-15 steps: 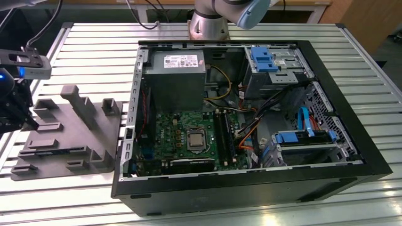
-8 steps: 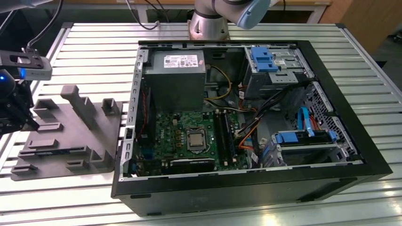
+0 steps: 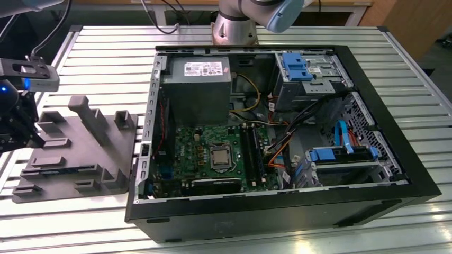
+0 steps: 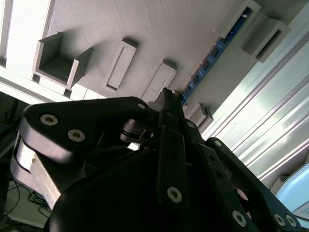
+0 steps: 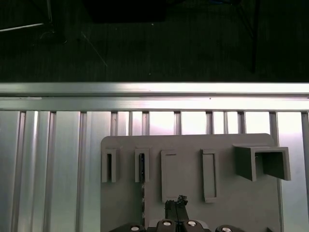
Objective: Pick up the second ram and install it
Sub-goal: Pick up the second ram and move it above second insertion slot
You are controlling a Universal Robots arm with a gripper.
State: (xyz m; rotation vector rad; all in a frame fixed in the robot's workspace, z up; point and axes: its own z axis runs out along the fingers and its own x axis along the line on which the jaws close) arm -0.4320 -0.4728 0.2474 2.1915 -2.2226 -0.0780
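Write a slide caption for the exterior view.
UR arm's gripper above the grey holder tray, beside the open PC case with its motherboard exposed, on a slatted aluminium table.

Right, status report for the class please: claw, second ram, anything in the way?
Claw shut, empty, over the grey holder tray. Second ram lying in the tray's brackets, not gripped. Nothing between claw and ram.

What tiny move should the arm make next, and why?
Probably shift across until it is over the second ram lying in the grey holder tray. The gripper hovers above the tray, looks shut and empty, and its tips sit beside the stick rather than over it.
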